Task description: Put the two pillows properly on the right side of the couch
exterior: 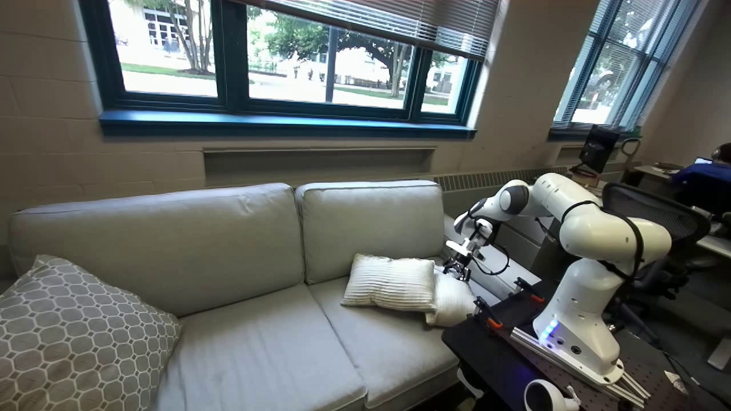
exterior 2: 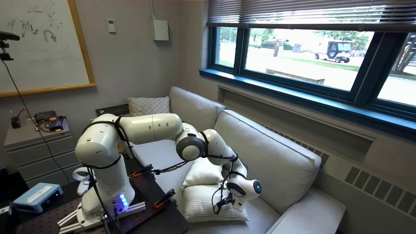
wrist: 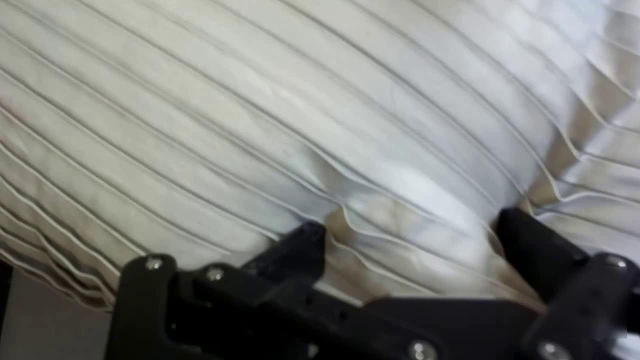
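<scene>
Two off-white ribbed pillows lie on the seat of the cream couch (exterior: 251, 348), at its end by the robot. In an exterior view, one pillow (exterior: 391, 282) leans over the edge of the pillow nearer the armrest (exterior: 455, 302). Both also show in an exterior view, the far pillow (exterior 2: 204, 173) touching the near pillow (exterior 2: 200, 203). My gripper (wrist: 411, 222) is down on the near pillow, its jaws wide apart. The fingertips (wrist: 312, 235) press into the pleated fabric, which bulges up between them without being pinched. In an exterior view the arm's wrist partly covers this pillow.
A larger grey patterned pillow (exterior: 85, 337) sits at the couch's far end. Back cushions (exterior: 371, 228) rise behind the two pillows, with the armrest (exterior 2: 312, 211) beside them. The robot's dark table (exterior: 485, 348), with orange-tipped clamps (exterior 2: 164, 198), stands close against the couch front.
</scene>
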You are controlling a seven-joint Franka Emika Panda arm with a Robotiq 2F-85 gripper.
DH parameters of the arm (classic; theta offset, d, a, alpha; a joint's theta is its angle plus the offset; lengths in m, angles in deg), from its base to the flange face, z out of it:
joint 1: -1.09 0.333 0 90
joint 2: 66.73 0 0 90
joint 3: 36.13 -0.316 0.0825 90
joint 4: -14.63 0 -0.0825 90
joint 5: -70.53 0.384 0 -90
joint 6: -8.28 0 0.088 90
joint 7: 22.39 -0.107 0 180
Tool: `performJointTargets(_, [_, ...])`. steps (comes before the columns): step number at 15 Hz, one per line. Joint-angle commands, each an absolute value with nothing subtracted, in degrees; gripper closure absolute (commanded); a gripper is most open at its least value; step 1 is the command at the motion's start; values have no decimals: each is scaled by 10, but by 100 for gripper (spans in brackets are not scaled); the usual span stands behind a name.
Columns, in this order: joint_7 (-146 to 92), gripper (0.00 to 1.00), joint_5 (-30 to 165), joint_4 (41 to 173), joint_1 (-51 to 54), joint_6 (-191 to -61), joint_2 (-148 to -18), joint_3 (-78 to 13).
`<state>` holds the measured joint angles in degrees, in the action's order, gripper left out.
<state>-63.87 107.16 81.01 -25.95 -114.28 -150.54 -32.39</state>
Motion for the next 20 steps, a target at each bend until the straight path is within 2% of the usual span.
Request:
performJointTargets(1, [-681,0,1096,835,-272,-1155,-1506,-306])
performJointTargets(2, [-688,0,1102,828,-273,-1149,-1506,-305])
performJointTargets(3, [-693,25,1106,811,-271,-1145,-1510,-305])
performJointTargets(5, [-705,32,1110,766,-262,-1135,-1524,-308])
performJointTargets(13, [-736,95,1100,717,-240,-1135,-1520,-317])
performJointTargets(15, [-751,100,1097,707,-241,-1111,-1518,-318])
performJointTargets(16, [-754,92,1097,702,-240,-1100,-1516,-321])
performJointTargets(17, [-758,73,1089,686,-236,-1065,-1512,-326])
performJointTargets(18, [-748,73,1078,674,-229,-1032,-1506,-330])
performJointTargets(20, [-711,59,1070,678,-206,-1003,-1478,-340])
